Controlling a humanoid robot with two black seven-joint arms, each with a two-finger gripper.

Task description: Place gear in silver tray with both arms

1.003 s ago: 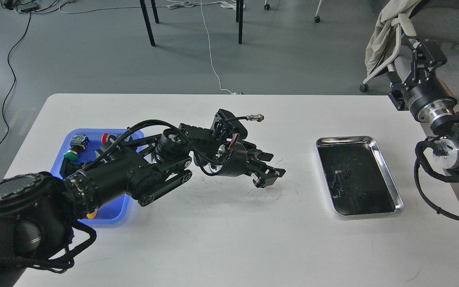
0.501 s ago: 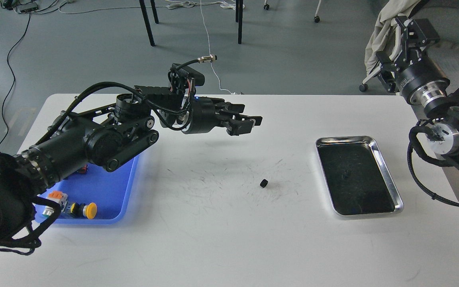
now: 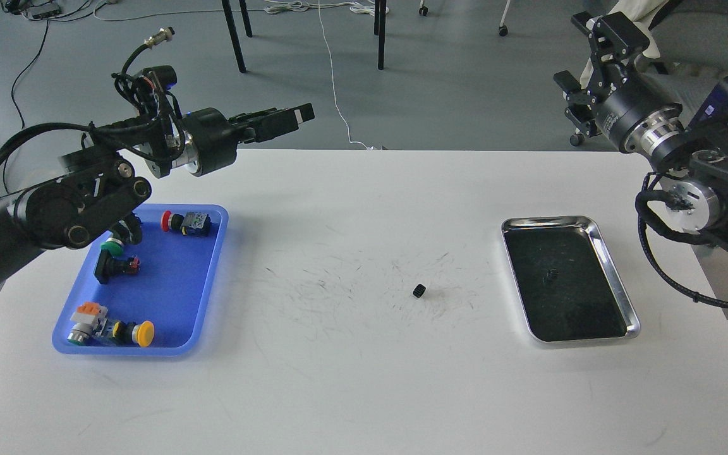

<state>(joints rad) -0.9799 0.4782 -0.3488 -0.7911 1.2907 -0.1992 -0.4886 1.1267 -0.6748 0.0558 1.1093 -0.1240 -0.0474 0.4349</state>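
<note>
- White table (image 3: 351,379): bare surface nearest the camera; a patch of fine dark scuff marks near its centre.
- Blue tray (image 3: 212,278) at about 9 o'clock from table centre. Contents: a yellow-capped push button (image 3: 143,333) and a grey-and-orange switch block (image 3: 86,316) at the near end, a green-capped button (image 3: 110,249) midway, a red-capped button (image 3: 177,222) at the far end.
- Gear (image 3: 419,291): small, black, lying on the bare table among the scuffs, just right of centre. Nothing touches it. It lies outside the silver tray, well apart from the rim, at 9 o'clock from the tray.
- Silver tray (image 3: 610,272) at 3 o'clock from table centre, long side running near to far. A tiny dark mark shows on its dark bottom; cannot tell what it is.
- Left gripper (image 3: 291,118): raised over the far left table edge, at about 11 o'clock from the gear, pointing right. Seen edge-on; fingers overlap in this view, nothing visible between them; cannot tell whether they are together or apart.
- Right gripper (image 3: 594,60): raised beyond the far right corner, at about 1 o'clock from the silver tray. Fingers appear spread, holding nothing.
</note>
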